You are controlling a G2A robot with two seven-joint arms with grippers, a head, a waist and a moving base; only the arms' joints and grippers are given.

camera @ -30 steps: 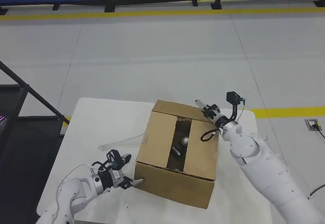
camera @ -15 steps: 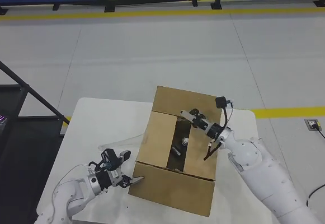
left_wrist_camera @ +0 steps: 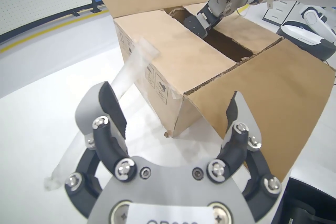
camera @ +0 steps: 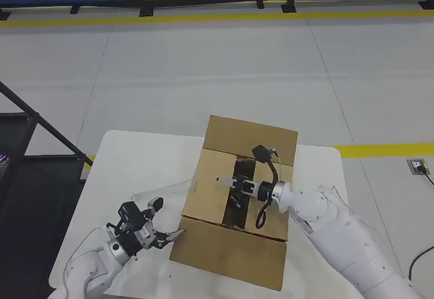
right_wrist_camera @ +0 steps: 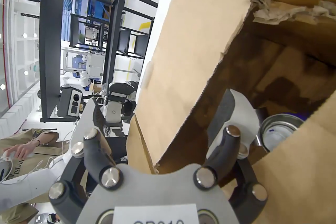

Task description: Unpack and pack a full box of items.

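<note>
Across the middle of the tabletop (camera: 127, 164), reaching nearly from its far edge to its near edge, sits the cardboard box (camera: 235, 250), its two long top flaps lying almost flat with a dark gap between them. The right gripper (left_wrist_camera: 197, 3) is at that gap with its fingers spread: one finger is down inside, under the edge of the flap (camera: 211, 187) nearer the left arm, the other above it, so the cardboard lies between them unpinched. A metal can (right_wrist_camera: 278, 130) shows down in the box just beside the inner finger. The left gripper (camera: 168, 219) hovers off the box's near corner, fingers spread and holding nothing. A clear strip of tape (left_wrist_camera: 126, 78) trails from the box's side onto the tabletop.

The step in hand looks like opening that flap. To do it well, the right fingers should close on the cardboard edge and swing it up and outward about its fold rather than drag sideways, since the box may slide; the left gripper could steady the near corner
</note>
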